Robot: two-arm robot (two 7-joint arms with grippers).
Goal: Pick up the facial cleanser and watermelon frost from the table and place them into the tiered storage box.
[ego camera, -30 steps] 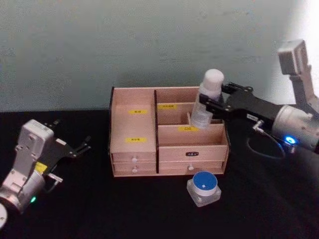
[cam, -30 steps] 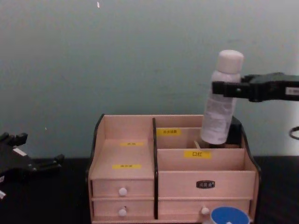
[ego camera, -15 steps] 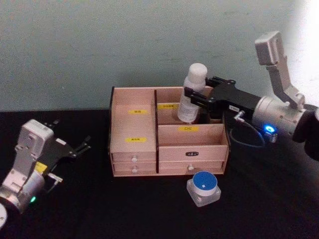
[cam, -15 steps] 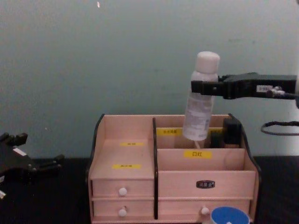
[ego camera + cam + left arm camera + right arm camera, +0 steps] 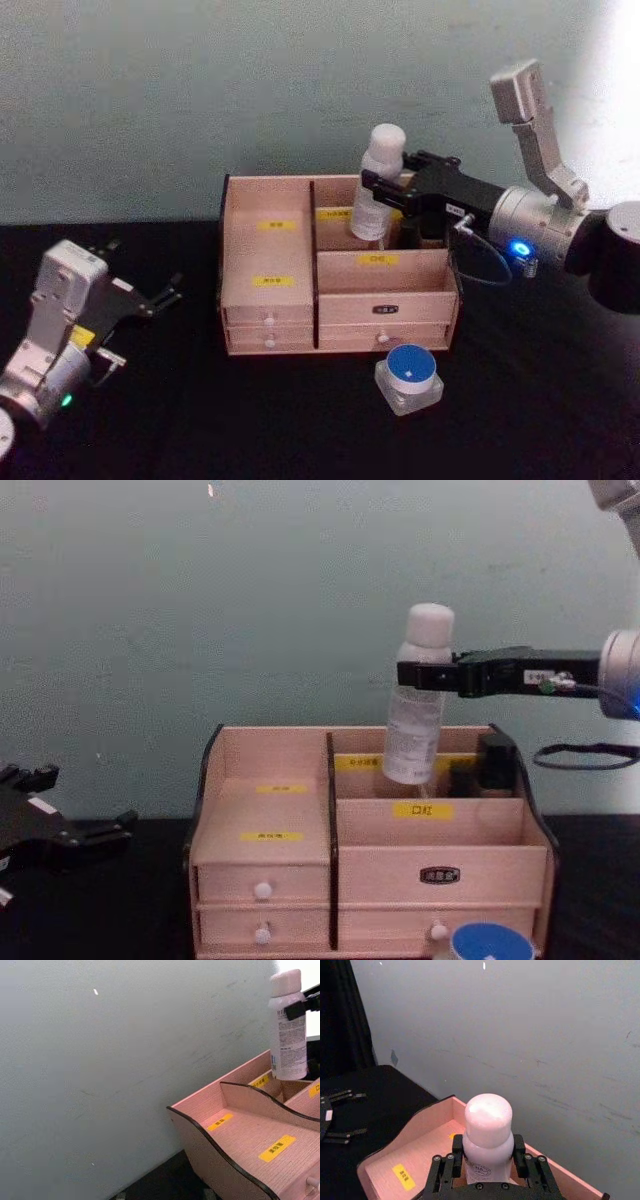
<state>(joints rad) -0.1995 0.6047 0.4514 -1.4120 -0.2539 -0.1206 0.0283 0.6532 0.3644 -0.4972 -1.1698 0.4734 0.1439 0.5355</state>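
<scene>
A clear bottle with a white cap, the facial cleanser (image 5: 378, 190) (image 5: 415, 725) (image 5: 289, 1040) (image 5: 487, 1117), hangs tilted over the rear upper compartment of the tiered storage box (image 5: 270, 255) (image 5: 265, 800) (image 5: 240, 1125) (image 5: 415, 1165). My right gripper (image 5: 384, 192) (image 5: 424, 675) (image 5: 485, 1160) is shut on its neck, and its base dips just behind the yellow-labelled divider. The watermelon frost (image 5: 409, 377) (image 5: 490, 943), a small clear jar with a blue lid, sits on the table before the box's right drawers. My left gripper (image 5: 165, 295) (image 5: 110, 830) rests open at the left, well away from the box.
A dark object (image 5: 495, 763) stands in the box's rear right compartment, close beside the bottle. A black cloth (image 5: 180, 420) covers the table, and a pale wall (image 5: 250, 80) rises right behind the box.
My right gripper has carried the bottle leftward along the back of the box and a little lower. The left arm and the jar have not moved.
</scene>
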